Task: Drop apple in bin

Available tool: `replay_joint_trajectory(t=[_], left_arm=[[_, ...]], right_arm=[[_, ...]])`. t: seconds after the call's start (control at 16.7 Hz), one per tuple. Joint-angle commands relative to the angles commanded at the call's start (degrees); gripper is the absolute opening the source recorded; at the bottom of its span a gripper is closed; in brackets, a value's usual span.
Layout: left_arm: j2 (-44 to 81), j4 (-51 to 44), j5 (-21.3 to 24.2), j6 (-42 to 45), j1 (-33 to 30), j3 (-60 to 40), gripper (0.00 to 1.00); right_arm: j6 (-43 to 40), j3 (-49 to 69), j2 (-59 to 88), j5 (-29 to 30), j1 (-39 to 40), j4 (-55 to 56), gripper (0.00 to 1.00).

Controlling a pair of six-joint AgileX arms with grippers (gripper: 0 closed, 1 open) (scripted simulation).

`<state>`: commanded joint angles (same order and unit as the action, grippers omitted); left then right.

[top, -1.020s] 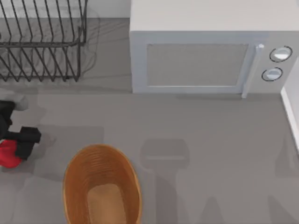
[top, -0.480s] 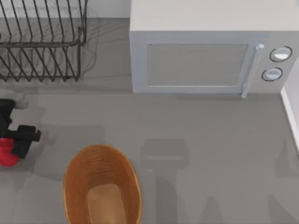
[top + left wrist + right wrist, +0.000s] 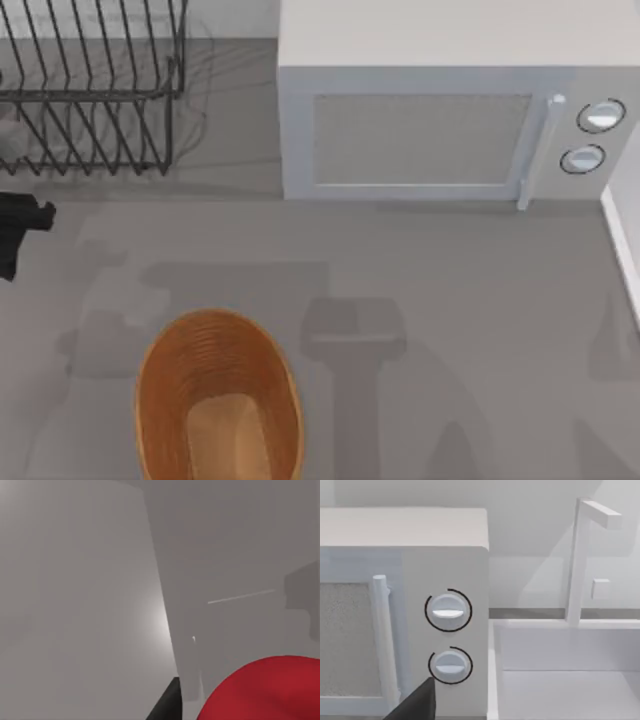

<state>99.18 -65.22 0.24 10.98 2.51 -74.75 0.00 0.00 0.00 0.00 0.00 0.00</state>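
Left arm at the table's far left edge, just below the black wire rack, a dark stub poking in from the side. Gripper partly off past the edge in the top view. Apple close under the left wrist camera, a big red curve looming right at the lens, with a dark sliver of finger just beside it. Looks carried at the gripper, but contact between pads and fruit not visible; whether the jaws pinch it or stand spread, cannot tell. Beyond the apple, grey table and pale blurred surfaces.

Bin low on the table's left half, oval, orange-brown, ribbed walls, lighter tan floor bare. Well apart from the left arm, lower and to its right. Soft shadows across the grey table between arm and bin and farther right.

Microwave at the back, from the middle over to the right, door shut, handle upright, two round knobs stacked at its right end. Same knobs close up from the right wrist camera, with a white sink and tall faucet beside the microwave. One dark fingertip of the right gripper low in that view, in front of the microwave; its jaws' spread cannot be told
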Motion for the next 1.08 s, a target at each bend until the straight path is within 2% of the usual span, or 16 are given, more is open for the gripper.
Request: replay_joint_trajectory(t=[0.24, 0.66, 0.84, 1.08], left_arm=[[-3.4, -8.1, 0.0, -0.3, 0.0, -6.4, 0.00], [-3.3, -8.9, -0.2, 0.4, -0.4, -7.0, 0.00], [-0.9, -11.7, -1.4, 5.9, -4.6, -9.2, 0.00], [4.4, -18.2, -4.3, 21.8, -15.2, -14.0, 0.00]], right_arm=[[0.0, 0.0, 0.0, 0.0, 0.0, 0.0, 1.00], [0.0, 0.0, 0.0, 0.0, 0.0, 0.0, 1.00], [0.0, 0.0, 0.0, 0.0, 0.0, 0.0, 1.00], [0.0, 0.0, 0.0, 0.0, 0.0, 0.0, 1.00]])
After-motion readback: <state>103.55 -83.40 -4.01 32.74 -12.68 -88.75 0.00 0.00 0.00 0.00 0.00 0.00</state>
